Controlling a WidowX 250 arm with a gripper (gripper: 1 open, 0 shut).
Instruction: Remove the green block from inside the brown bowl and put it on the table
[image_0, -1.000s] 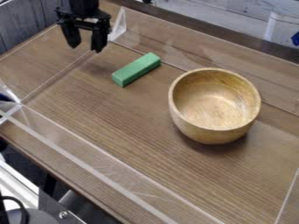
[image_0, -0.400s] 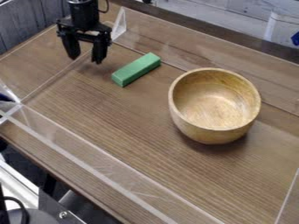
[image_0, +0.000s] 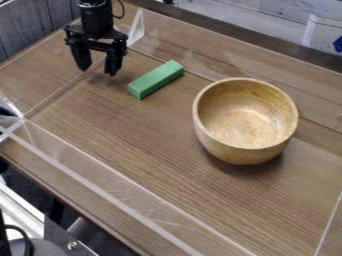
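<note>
The green block (image_0: 156, 79) lies flat on the table (image_0: 120, 140), left of the brown bowl (image_0: 246, 120) and outside it. The bowl is upright and its inside shows only bare wood. My gripper (image_0: 98, 61) hangs at the far left of the table, pointing down, a short way up and left of the block. Its fingers (image_0: 80, 56) are spread open with nothing between them, their tips close above the tabletop.
Low clear acrylic walls (image_0: 80, 165) border the tabletop on the front-left and along the back. A grey floor and pale objects show beyond the far edge.
The gripper has come down slightly toward the tabletop, still open. Block and bowl have not moved.
</note>
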